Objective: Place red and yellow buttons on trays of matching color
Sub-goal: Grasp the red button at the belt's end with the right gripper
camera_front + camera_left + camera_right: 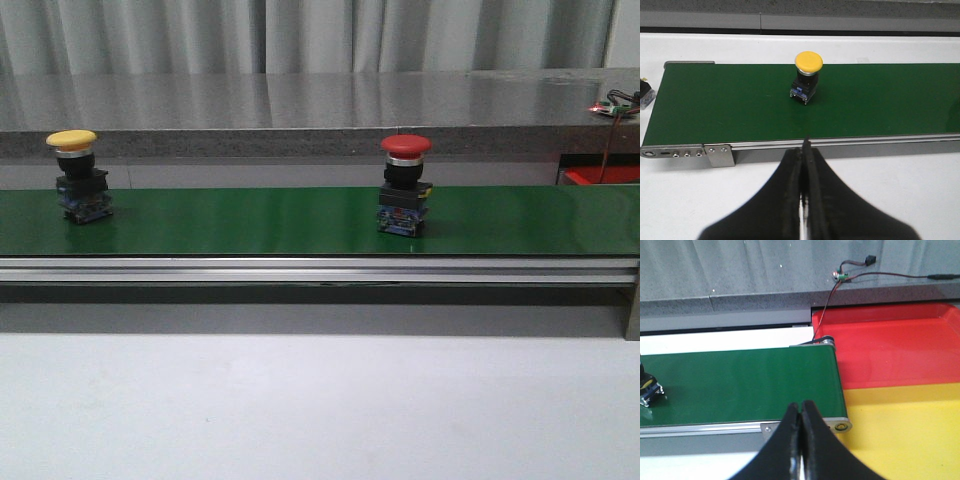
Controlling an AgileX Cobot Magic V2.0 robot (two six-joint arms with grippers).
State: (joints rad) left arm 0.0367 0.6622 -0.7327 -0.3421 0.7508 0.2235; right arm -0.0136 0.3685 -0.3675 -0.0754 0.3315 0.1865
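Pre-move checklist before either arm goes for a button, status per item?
1. Yellow button upright on green belt: ok.
2. Red button upright on the belt, apart from the yellow one: ok.
3. Left gripper open for pickup: not ok, fingers closed, nothing held.
4. Right gripper open: not ok, closed and empty.
5. Red tray and yellow tray free at the belt's end: ok for the parts visible.
6. Belt stopped: cannot tell.
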